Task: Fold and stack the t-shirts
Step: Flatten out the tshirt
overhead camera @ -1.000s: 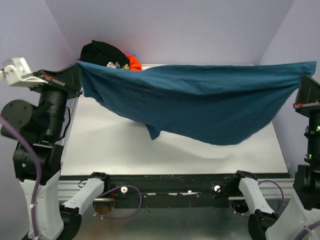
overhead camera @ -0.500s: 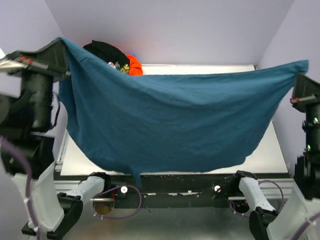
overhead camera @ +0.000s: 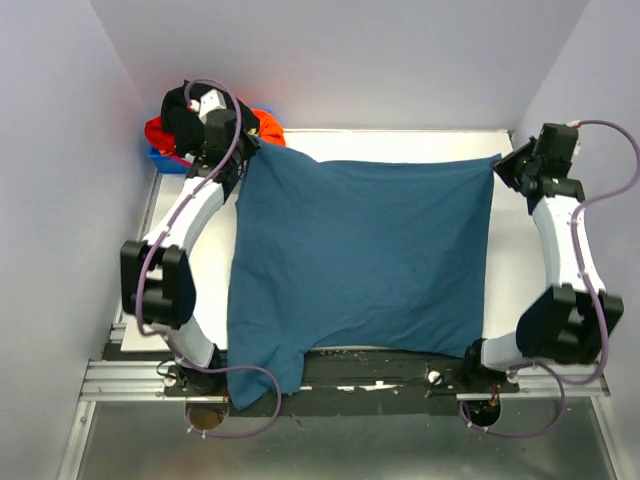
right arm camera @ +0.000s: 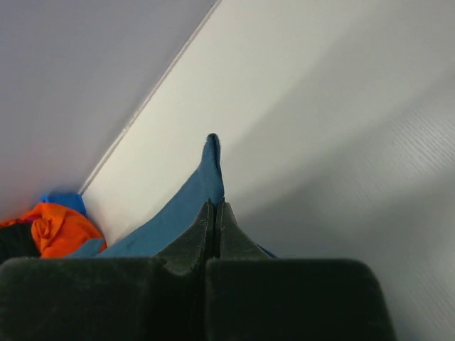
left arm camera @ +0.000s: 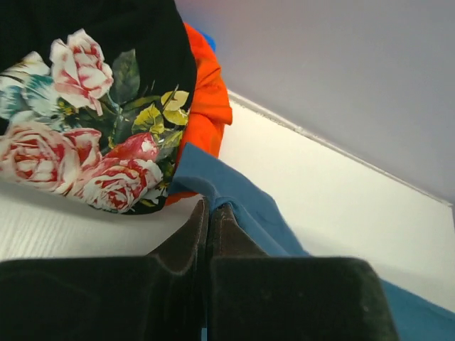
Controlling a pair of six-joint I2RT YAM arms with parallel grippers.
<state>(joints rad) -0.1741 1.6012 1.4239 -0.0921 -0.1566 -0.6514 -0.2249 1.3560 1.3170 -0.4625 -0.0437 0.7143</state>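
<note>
The teal-blue t-shirt [overhead camera: 360, 250] is held spread out over the white table, its near left part hanging over the front edge. My left gripper [overhead camera: 247, 146] is shut on its far left corner [left arm camera: 213, 186]. My right gripper [overhead camera: 498, 163] is shut on its far right corner [right arm camera: 210, 160]. The black, orange-red and flowered t-shirts [overhead camera: 205, 115] lie piled at the far left; the flowered one [left arm camera: 85, 128] and the orange-red one [left arm camera: 206, 106] show close to my left gripper [left arm camera: 209, 207]. My right gripper [right arm camera: 214, 206] holds its corner well above the table.
A small blue bin [overhead camera: 165, 156] sits under the pile at the far left corner. The purple walls stand close behind and beside the table [overhead camera: 520, 250]. A black rail [overhead camera: 380, 372] runs along the front edge.
Both arms have swung from high and near to far and lower, spreading the hanging teal-blue shirt out over the table. Both grippers have kept hold of its corners.
</note>
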